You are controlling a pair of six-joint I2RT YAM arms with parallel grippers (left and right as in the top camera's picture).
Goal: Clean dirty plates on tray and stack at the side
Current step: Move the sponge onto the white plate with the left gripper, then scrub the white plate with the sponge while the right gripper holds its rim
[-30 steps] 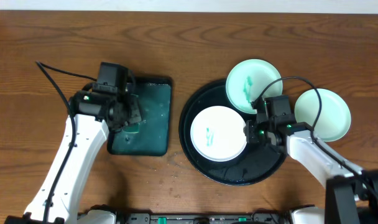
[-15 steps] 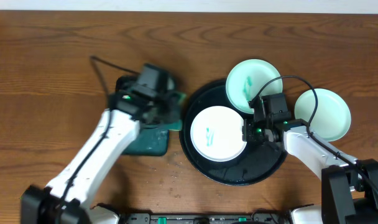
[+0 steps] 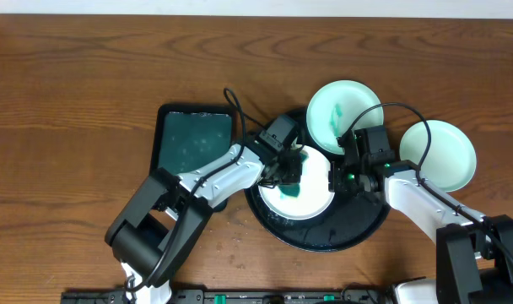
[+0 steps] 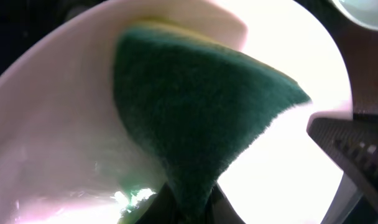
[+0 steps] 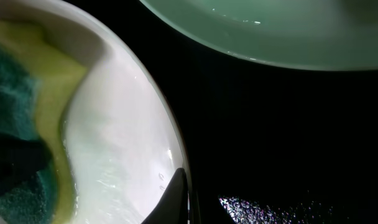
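dirty plate: small, round, glossy white, lying flat in the middle of the tray. pinched at its right rim by the right gripper, closed over the edge, one dark fingertip resting on the rim. pressed from above by the left gripper, clamped on a sponge: coarse dark-green scouring face, soft yellow foam behind, lying against the wet plate centre. tray large, round, glossy black, low raised rim, water beads on its floor. second plate, pale green with teal smears, just behind, overlapping the tray's far rim. third plate on the bare wood-grain table, just right of the tray. rectangular dark-green tray, wet, left of the round one.
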